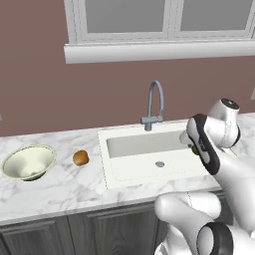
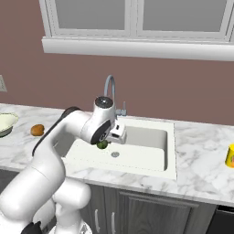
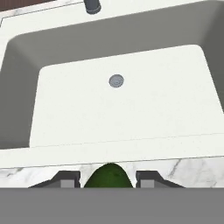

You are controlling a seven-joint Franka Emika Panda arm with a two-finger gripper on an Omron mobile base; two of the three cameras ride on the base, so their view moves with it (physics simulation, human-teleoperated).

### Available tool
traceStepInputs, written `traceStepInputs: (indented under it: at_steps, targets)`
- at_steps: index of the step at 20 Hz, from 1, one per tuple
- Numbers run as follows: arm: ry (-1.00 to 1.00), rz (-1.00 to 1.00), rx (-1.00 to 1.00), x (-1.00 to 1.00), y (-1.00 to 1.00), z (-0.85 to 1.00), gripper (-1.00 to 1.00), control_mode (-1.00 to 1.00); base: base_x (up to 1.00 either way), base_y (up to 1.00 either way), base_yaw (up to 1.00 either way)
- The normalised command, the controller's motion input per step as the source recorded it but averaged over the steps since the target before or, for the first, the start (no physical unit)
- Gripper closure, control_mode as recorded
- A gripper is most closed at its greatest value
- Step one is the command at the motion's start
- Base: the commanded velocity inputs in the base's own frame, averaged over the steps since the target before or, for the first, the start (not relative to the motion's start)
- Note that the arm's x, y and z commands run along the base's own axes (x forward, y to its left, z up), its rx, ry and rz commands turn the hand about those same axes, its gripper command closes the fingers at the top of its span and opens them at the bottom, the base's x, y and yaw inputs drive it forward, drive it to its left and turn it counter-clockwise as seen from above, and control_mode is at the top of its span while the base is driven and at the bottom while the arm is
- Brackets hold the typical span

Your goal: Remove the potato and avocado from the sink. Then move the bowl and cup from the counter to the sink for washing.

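Two-finger dark gripper closed on the small dark green avocado, held between both fingers above the white rectangular sink, near its front rim at 6 o'clock from the drain. Orange-brown rounded potato on the white marble counter, at 3 o'clock of the pale cream-green bowl. Yellow-orange cup on the counter at 3 o'clock of the sink.
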Motion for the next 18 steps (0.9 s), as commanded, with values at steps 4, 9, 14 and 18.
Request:
traceStepInputs:
  at_steps: [4,9,14,18]
  targets:
    - [-0.01,-0.09,0.0,-0.16,0.37,0.16,1.0,-1.0,0.0,0.0,0.0]
    - [0.0,-0.08,0.0,-0.17,0.43,0.1,1.0,-1.0,0.0,0.0,0.0]
    - [0.0,-0.05,0.0,-0.09,0.46,0.09,1.0,-1.0,0.0,0.0,0.0]
    - [0.0,-0.02,0.0,-0.02,0.47,0.06,1.0,-1.0,0.0,0.0,0.0]
